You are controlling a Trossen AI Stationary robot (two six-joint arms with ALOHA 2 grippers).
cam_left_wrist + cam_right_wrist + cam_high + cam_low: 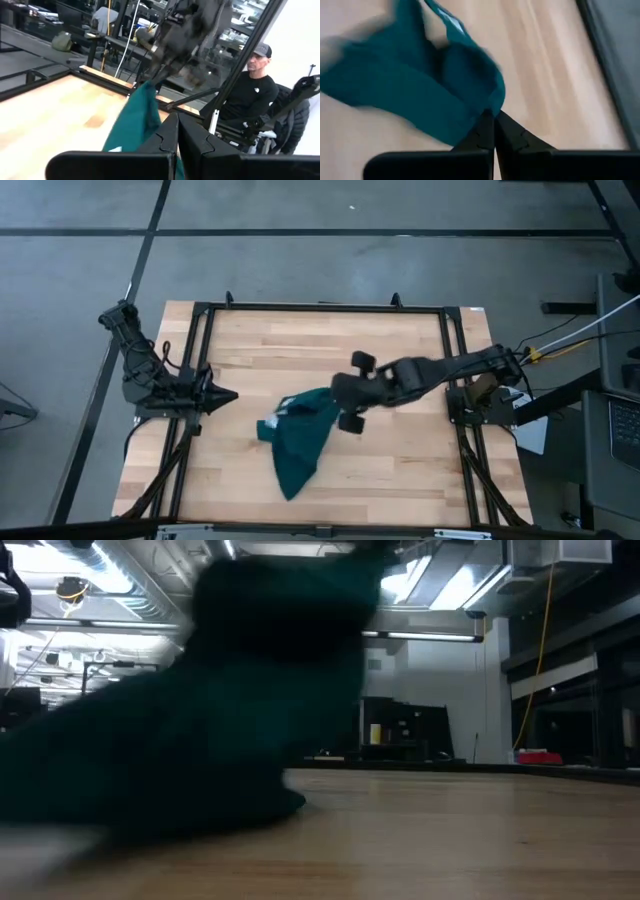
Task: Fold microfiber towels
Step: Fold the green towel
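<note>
While the right tool (338,402) pinches one edge, the limp, light microfiber towel (303,442) trails from it onto the table (400,460); a corner looks the surest hold. Left tool (226,396) waits pressed together, well apart.

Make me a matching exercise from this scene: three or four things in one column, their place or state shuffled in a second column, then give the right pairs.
Things:
1. right tool
2. left tool
3. towel
4. person

Places or states:
A. seated beyond the table, in dark clothes
B. shut and empty, at the table's left edge
C. partly lifted, lower end on the wooden table
D. shut on a teal corner above mid-table

Pairs: 1-D, 2-B, 3-C, 4-A
</note>
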